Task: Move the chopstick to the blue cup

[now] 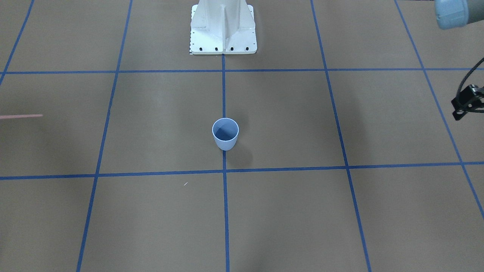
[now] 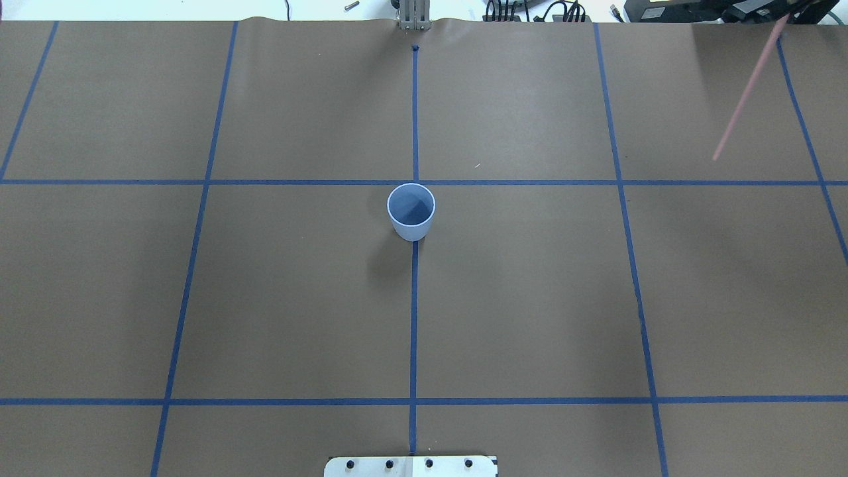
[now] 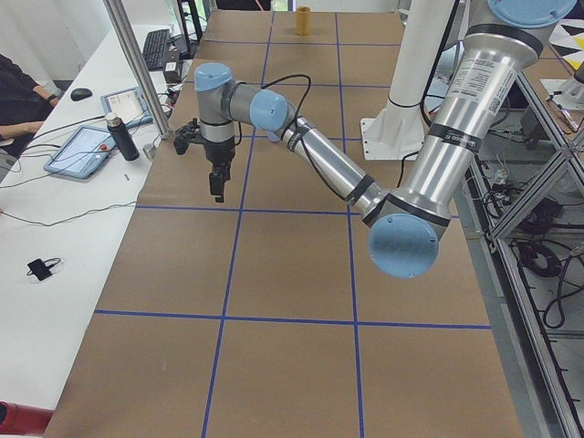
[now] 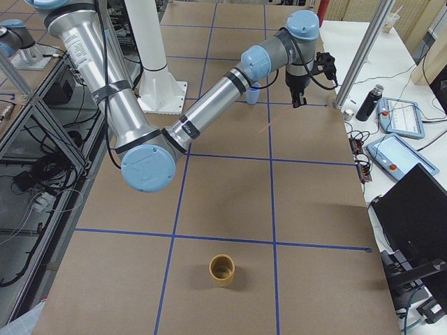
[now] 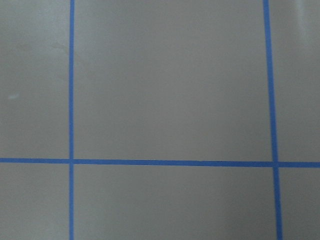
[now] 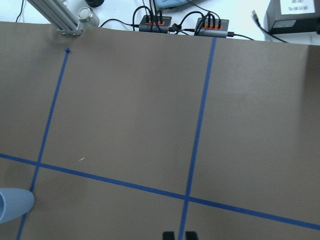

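Observation:
The blue cup stands upright on the table's centre line, and nothing shows inside it. A thin pink chopstick hangs slanted over the far right of the table; only its end shows in the front view. My right gripper is shut on its upper end, well to the side of the cup. Its two fingertips stand close together at the bottom of the right wrist view. My left gripper points down over the table's left part; I cannot tell whether it is open or shut.
A tan cup stands near the table's right end. The white robot base is at mid-table on the robot's side. A side table holds a bottle and tablets. A person sits beside it.

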You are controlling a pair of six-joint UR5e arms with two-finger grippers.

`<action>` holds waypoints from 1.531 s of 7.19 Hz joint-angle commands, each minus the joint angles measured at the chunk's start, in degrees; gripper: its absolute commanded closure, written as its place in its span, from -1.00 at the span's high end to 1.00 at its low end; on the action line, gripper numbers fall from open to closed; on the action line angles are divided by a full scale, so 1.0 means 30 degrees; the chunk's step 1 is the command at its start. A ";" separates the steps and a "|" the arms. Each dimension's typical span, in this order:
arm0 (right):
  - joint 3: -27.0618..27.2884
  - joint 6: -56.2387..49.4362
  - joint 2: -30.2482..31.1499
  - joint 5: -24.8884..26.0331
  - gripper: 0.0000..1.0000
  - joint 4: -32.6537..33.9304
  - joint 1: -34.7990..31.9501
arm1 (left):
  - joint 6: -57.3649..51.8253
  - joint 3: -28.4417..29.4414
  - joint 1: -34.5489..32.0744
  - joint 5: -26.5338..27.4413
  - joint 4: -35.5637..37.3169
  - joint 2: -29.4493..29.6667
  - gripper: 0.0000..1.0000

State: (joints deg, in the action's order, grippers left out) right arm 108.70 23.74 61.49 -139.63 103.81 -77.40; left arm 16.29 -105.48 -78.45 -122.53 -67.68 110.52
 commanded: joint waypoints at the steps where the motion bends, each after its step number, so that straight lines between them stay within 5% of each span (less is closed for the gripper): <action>1: 0.0677 0.2423 -0.0922 0.0893 -1.00 -0.0004 0.2090 | -0.5317 0.1436 -0.2230 -0.0288 -0.0203 -0.0828 0.98; 3: 0.0854 0.4411 -0.2470 0.2036 -1.00 -0.0004 0.3818 | -0.6837 0.2833 -0.2909 -0.0349 -0.2359 -0.1857 0.98; 6: 0.0070 0.7436 -0.5632 0.6271 -1.00 -0.0004 0.8003 | -0.6838 0.5270 -0.2971 -0.0320 -0.4767 -0.2006 0.98; 10: -0.3413 0.8401 -0.9121 0.8802 -1.00 -0.0295 0.9711 | -0.6721 0.5627 -0.2971 -0.0320 -0.5360 -0.2563 0.98; 11: -0.4930 0.9537 -0.9853 0.9533 -1.00 -0.1950 1.0267 | -0.6720 0.5802 -0.2971 -0.0320 -0.5360 -0.2563 0.98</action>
State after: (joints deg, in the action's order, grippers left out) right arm 98.50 49.36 34.66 -113.34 101.71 -48.37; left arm -3.91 -88.60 -87.37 -123.52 -83.72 102.87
